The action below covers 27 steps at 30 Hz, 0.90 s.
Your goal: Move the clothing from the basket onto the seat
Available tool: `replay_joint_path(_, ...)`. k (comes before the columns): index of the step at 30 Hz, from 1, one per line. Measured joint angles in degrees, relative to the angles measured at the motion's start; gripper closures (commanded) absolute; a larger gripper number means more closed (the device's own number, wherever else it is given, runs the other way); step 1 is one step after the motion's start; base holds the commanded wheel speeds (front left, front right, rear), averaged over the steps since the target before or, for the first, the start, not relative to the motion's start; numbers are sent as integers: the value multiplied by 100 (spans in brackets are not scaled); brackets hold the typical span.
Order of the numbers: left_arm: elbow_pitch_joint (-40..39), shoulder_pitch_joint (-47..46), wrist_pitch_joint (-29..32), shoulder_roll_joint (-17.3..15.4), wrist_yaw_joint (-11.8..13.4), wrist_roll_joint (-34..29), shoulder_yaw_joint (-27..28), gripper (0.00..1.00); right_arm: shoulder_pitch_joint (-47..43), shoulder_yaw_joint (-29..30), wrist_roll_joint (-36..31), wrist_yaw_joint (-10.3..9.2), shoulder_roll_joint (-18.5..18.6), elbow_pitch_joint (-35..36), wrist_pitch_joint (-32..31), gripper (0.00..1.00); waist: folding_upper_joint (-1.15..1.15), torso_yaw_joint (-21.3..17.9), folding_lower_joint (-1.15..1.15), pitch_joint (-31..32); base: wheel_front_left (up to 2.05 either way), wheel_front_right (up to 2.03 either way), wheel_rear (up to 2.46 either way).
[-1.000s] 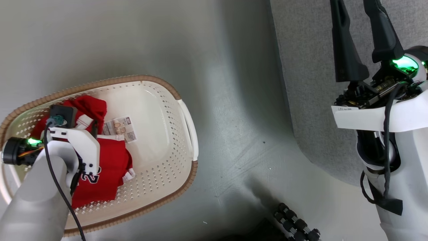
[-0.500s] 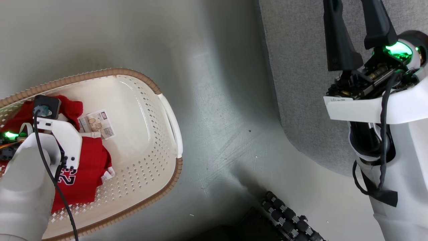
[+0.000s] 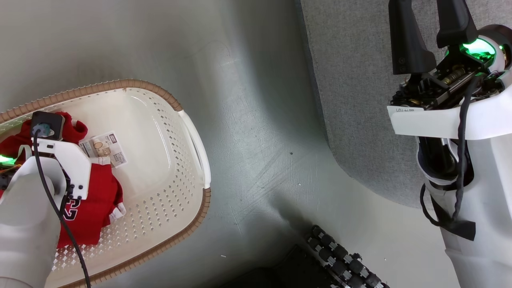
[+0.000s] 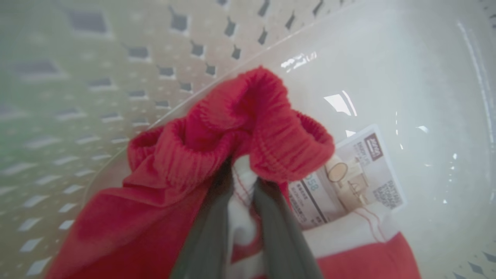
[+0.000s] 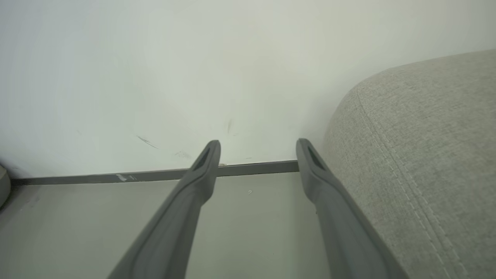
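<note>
Red clothing [image 3: 96, 200] with white trim lies bunched at the left end of the cream basket [image 3: 160, 160] on the floor. My left arm reaches down into the basket from above. In the left wrist view my left gripper [image 4: 243, 174] is shut on the clothing [image 4: 240, 128], pinching red and white fabric just below an elastic waistband, close to the perforated basket wall [image 4: 116, 58]. My right gripper [image 3: 428, 24] is open and holds nothing, raised beside the grey seat [image 3: 360, 100]. In the right wrist view that gripper [image 5: 259, 147] hangs over bare floor with the seat [image 5: 418, 155] at its right.
A paper label [image 3: 105, 148] lies on the basket's bottom next to the clothing. Grey floor separates the basket from the seat. A black ribbed part [image 3: 340, 256] sits at the bottom edge. A wall with a dark baseboard [image 5: 116, 178] stands ahead of the right gripper.
The head camera has turned, so the whole picture has slid left. My left arm has moved lower into the basket, and its jaws have closed on the fabric. The right gripper stays open.
</note>
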State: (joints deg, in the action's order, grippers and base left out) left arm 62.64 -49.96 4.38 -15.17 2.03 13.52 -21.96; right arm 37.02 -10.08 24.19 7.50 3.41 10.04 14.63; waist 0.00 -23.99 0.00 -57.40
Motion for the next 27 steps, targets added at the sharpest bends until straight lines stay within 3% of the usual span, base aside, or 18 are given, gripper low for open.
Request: replay_joint_path(27, -42, 8, -1250, 428, -555, 62, -100, 100, 342, 305, -170, 0, -7, -54, 0, 0, 0, 222, 0, 538, 0, 0, 0)
